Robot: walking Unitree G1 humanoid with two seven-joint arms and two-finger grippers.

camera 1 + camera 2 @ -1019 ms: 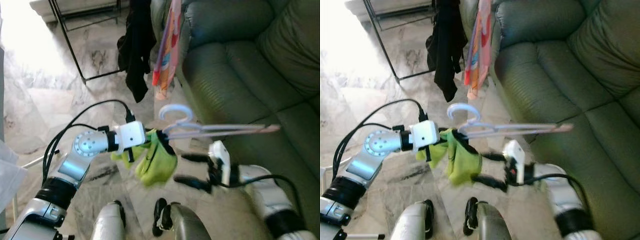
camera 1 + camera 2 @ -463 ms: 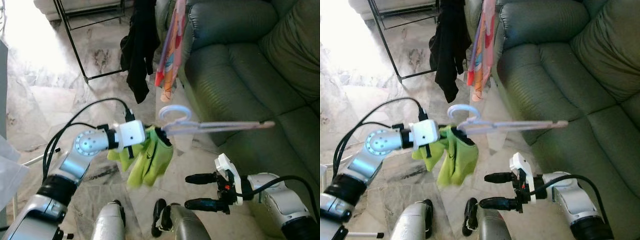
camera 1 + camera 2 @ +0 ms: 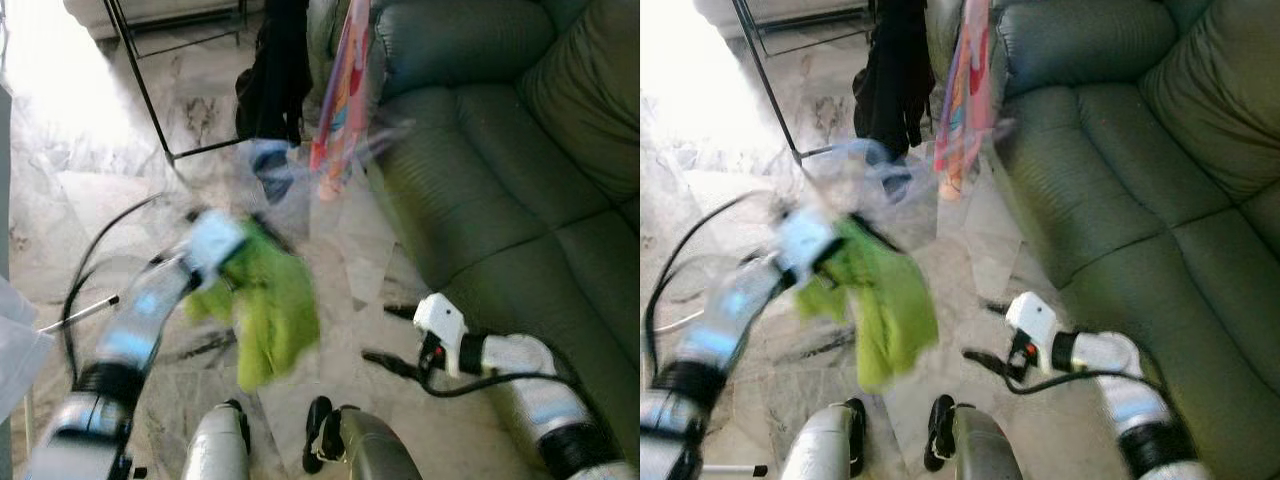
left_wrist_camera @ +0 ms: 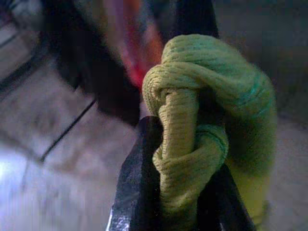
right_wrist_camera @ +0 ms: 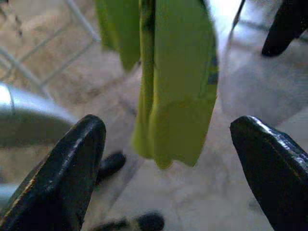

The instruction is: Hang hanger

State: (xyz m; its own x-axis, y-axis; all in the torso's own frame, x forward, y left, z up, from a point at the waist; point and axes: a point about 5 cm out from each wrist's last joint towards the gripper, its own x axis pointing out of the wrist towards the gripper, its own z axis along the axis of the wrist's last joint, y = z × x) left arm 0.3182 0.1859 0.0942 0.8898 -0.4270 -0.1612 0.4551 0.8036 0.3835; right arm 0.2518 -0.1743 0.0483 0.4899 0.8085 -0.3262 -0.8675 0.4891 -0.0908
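One green sofa point(image 3: 500, 150) | marble floor point(image 3: 80, 150) | black rack point(image 3: 150, 100)

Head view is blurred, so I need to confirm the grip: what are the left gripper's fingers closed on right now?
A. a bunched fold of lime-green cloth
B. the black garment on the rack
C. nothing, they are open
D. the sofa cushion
A. The left wrist view shows the left gripper with its black fingers pinched on a bunched fold of the lime-green garment, which hangs down from that gripper in the head views.
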